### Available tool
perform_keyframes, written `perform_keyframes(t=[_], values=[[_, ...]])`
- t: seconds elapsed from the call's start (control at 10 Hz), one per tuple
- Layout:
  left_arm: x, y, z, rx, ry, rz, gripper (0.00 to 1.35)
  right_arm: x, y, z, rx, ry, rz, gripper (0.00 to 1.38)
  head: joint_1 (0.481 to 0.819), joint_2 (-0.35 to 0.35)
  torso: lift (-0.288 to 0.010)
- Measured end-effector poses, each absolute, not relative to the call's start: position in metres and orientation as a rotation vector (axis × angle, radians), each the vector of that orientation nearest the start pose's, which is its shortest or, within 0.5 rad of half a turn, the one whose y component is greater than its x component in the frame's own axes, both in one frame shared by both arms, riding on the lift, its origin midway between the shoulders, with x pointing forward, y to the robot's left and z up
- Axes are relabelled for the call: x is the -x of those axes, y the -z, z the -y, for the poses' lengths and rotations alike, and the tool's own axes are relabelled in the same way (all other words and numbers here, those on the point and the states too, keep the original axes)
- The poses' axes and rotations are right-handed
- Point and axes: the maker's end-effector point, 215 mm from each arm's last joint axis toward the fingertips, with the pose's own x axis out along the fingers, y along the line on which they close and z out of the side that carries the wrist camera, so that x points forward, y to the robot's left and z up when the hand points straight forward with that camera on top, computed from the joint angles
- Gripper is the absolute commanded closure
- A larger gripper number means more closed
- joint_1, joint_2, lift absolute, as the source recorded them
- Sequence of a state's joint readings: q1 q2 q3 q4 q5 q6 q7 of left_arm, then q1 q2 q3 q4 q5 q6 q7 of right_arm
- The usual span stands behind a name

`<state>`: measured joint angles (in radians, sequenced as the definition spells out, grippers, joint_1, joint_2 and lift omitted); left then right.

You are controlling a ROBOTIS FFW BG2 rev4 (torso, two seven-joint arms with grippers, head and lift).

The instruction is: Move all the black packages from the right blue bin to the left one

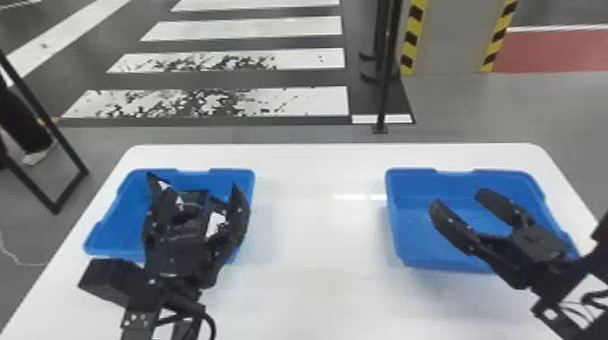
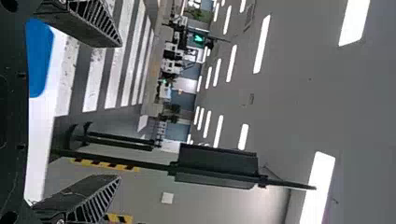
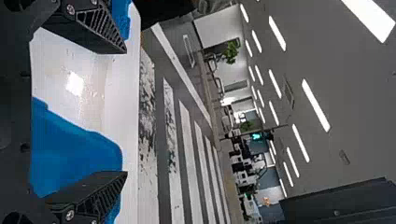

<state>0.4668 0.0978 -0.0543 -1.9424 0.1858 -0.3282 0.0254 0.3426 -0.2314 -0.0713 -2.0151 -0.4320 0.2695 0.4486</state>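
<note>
In the head view, the left gripper (image 1: 194,181) is over the left bin (image 1: 102,226), its two fingers spread wide, and black packages (image 1: 197,197) lie in that bin, partly hidden by the gripper; how many there are, and whether the fingers touch them, cannot be told. The right gripper (image 1: 458,200) is over the right bin (image 1: 398,239), its fingers apart and gripping nothing. Both bins sit on the white table (image 1: 316,217), well apart. The left wrist view adds a long row of ceiling lights (image 2: 261,44) and a dark panel (image 2: 217,165) on a pole, with the fingers far apart and nothing held between their tips. The right wrist view adds a green plant (image 3: 231,51) across the room; here too the fingers stand wide open and hold nothing, with the blue wall of the right bin near them and part of the left bin farther off.
</note>
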Motion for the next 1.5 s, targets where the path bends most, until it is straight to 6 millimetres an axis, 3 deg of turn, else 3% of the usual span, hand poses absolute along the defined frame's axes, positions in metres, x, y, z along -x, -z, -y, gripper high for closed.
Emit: perform_keyframes(t=[0.2,0.5,1.0,1.5], values=[[-0.438,0.314,-0.211,0.032,0.058,0.127,0.0,-0.457,0.35,0.206,-0.145,-0.438,-0.141,0.11,0.695,0.017,-0.14],[-0.425,0.323,-0.218,0.034,0.004,0.076,0.0,-0.44,0.348,0.231,-0.076,-0.349,-0.122,0.11,0.695,-0.017,-0.14],[-0.419,0.323,-0.227,0.083,-0.027,0.075,0.0,-0.428,0.305,0.234,-0.034,-0.309,-0.028,0.12,0.695,-0.01,-0.14],[-0.414,0.314,-0.234,0.081,-0.05,0.109,0.0,-0.419,0.306,0.237,-0.038,-0.281,-0.047,0.12,0.695,-0.005,-0.14]])
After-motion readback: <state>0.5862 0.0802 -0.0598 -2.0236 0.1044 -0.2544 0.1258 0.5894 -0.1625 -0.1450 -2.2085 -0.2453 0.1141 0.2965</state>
